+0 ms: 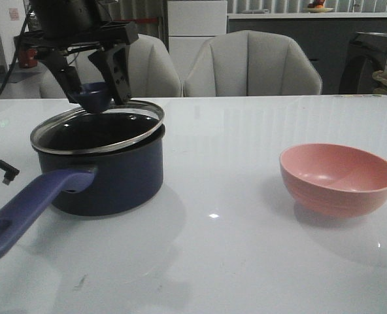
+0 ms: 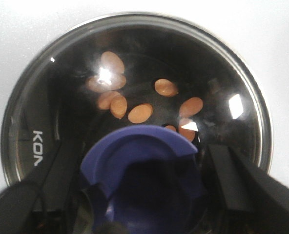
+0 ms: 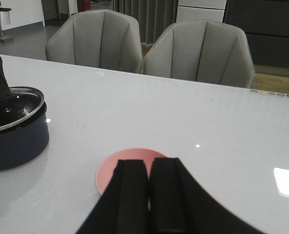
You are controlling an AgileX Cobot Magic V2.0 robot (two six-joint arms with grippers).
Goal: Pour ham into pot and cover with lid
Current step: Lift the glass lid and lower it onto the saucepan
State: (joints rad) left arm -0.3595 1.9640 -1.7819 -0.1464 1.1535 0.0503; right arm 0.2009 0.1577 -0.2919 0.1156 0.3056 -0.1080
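Note:
The pot [image 1: 115, 180] stands at the left of the table, its purple-blue handle [image 1: 30, 206] pointing toward me. The glass lid [image 1: 105, 131] lies over its mouth, a little tilted with the right side higher. My left gripper [image 1: 97, 98] comes down from above, its fingers close on both sides of the lid's knob [image 2: 139, 165]. Through the glass I see several orange-tan ham pieces [image 2: 140, 113] on the pot's black bottom. My right gripper [image 3: 149, 163] is shut and empty on the near side of the pink bowl [image 3: 110, 175]; it is out of the front view.
The pink bowl [image 1: 337, 178] stands empty at the right of the table. Two grey chairs [image 1: 252, 65] stand behind the far edge. A black cable [image 1: 0, 157] hangs at the far left beside the pot.

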